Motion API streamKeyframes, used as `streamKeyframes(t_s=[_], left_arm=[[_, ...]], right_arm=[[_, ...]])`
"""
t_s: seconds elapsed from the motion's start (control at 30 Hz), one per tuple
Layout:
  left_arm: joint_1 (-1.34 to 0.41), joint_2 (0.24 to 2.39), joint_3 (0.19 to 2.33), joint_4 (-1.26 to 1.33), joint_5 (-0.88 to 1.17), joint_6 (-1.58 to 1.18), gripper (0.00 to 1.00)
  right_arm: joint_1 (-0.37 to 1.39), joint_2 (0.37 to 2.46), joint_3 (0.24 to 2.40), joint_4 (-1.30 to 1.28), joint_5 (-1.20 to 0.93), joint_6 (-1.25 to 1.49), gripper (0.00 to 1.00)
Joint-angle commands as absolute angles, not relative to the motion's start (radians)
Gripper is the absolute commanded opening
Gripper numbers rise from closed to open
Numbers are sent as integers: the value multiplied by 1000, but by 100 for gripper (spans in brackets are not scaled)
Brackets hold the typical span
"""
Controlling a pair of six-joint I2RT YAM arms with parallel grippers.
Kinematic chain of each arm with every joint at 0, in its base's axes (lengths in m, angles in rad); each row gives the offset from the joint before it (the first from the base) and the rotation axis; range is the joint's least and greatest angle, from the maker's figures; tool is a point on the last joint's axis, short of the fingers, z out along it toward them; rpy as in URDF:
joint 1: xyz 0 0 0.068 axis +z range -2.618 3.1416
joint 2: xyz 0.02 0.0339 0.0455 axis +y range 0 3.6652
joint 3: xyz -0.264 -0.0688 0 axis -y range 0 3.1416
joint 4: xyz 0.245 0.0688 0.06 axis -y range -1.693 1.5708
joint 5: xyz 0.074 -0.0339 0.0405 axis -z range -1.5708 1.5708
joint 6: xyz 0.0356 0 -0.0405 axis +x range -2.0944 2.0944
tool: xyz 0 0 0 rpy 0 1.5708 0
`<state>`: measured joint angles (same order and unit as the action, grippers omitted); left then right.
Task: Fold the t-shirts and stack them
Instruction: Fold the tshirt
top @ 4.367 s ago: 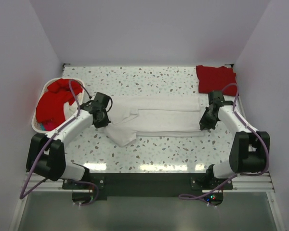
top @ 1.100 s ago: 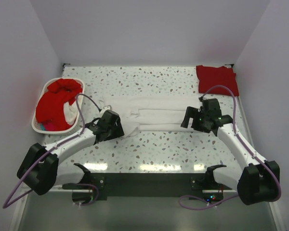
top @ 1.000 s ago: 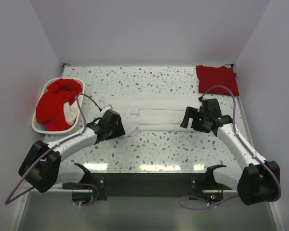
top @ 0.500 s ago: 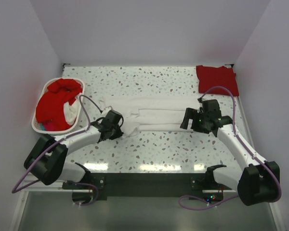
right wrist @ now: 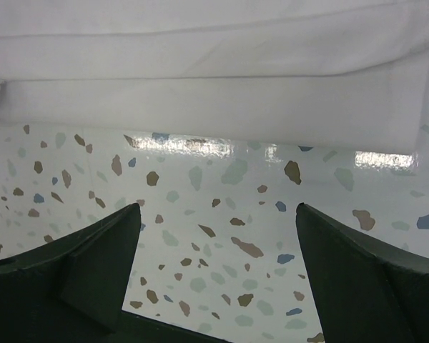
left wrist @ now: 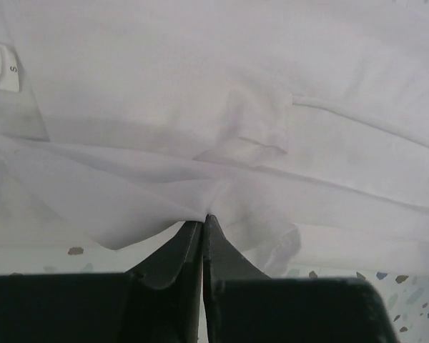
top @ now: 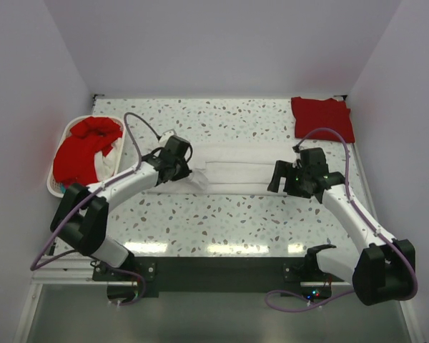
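**Mira:** How did the left claw [left wrist: 202,220] stand?

**Tom:** Its two fingers were pressed together with no gap showing. A pinch of the white t-shirt [left wrist: 200,107] was caught at their tips, and the cloth drew into creases that ran to that point.

**Mira:** And where was that shirt?

**Tom:** It lay stretched across the tabletop [top: 236,221] between the two claws, folded into a long band. The left claw gripped a bunched end of it, and the rest reached away towards the right claw [top: 277,177].

**Mira:** What about the right one?

**Tom:** Its jaws were spread wide and held nothing. The wrist view showed bare speckled tabletop between the fingers, with the shirt's straight edge lying just ahead of the tips. The fingers did not touch the surface.

**Mira:** Was there any writing?

**Tom:** A small white label [left wrist: 1,68] sat ahead and to the left of the left claw, sewn inside the shirt. It carried the letter "S". A line of print at its cut-off edge was too small to read.

**Mira:** And the red ones?

**Tom:** A folded red t-shirt [top: 322,118] lay beyond the right claw, near the far right corner. More red t-shirts [top: 82,150] were heaped in a white basket [top: 53,187] out to the left of the left claw.
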<state>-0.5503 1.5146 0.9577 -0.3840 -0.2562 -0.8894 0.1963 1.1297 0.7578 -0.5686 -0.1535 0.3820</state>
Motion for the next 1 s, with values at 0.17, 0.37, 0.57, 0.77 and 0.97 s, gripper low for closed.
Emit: streamKeyframes(t_s=[0.17,0.37,0.57,0.77,0.97], left_arm=[[-459,1696,1179,-384,-282,-758,11],[-391,1808,1290,-368,-255,-726,16],[-370,1816,1356,-396,-248,-689,42],[-371,1612,1224,-403,-268,-667,80],[-370,1381,1045,-420,-345,-560,84]], right_arm=[[201,1108,765,-539,-218,354,93],[245,1147,781,-453,-275,393,93],[353,1233,854,-410,-238,376,91],[377,1327,893,-388,-204,356,72],[377,1434,922,-362,-189,356,52]])
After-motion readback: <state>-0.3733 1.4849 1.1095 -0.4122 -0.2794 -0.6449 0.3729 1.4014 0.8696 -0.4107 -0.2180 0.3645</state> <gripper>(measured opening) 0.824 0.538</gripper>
